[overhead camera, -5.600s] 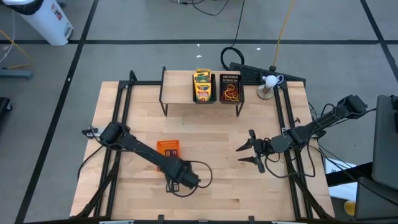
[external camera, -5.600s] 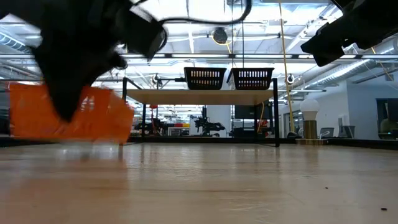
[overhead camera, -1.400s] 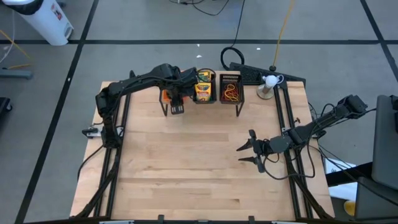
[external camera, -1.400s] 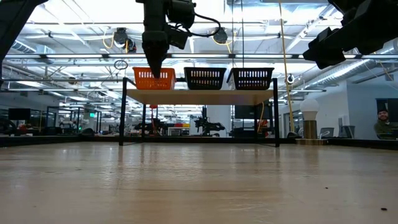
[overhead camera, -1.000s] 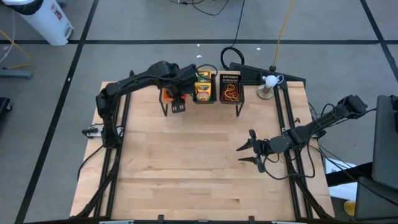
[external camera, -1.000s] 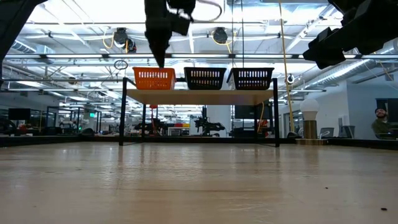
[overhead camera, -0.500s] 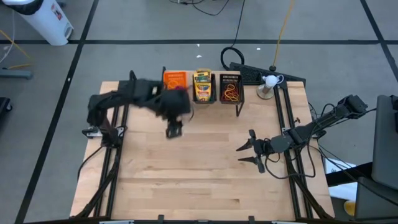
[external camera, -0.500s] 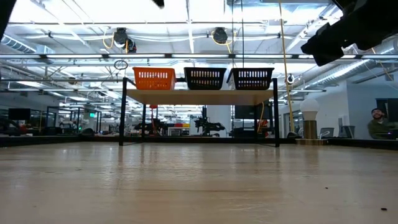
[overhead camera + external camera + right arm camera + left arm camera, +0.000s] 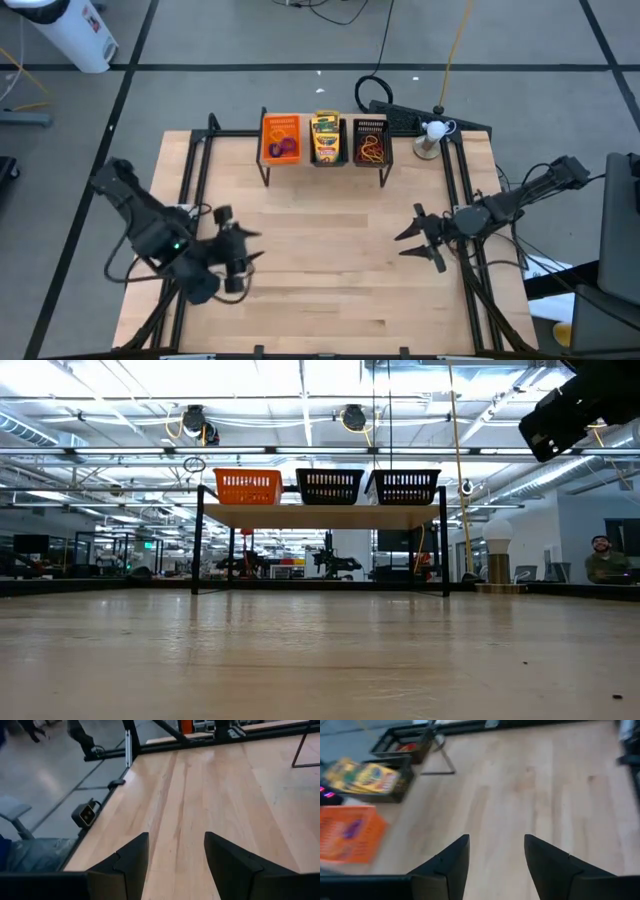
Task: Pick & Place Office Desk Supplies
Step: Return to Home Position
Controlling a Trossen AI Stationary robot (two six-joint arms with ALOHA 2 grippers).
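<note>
Three mesh trays stand side by side on a raised wooden shelf [image 9: 322,160] at the table's far side. The orange tray [image 9: 281,137] holds purple bands, the middle black tray [image 9: 326,139] holds crayon boxes, and the right black tray [image 9: 370,142] holds orange and tan bands. All three show in the low view, the orange tray [image 9: 247,486] leftmost. My left gripper [image 9: 250,247] is open and empty over the table's near left. My right gripper [image 9: 412,236] is open and empty over the table's right part.
A small white lamp [image 9: 431,133] stands at the table's far right corner. Black frame rails [image 9: 190,180] run along the table's left and right sides. A person [image 9: 598,556] sits in the room beyond the table. The bare wooden middle of the table [image 9: 320,250] lies between the two grippers.
My left gripper has let go of the orange tray, which stays on the shelf beside the crayon tray. The arm has swung away from the shelf toward the table's near left. My right gripper has shifted a little toward the right and far side.
</note>
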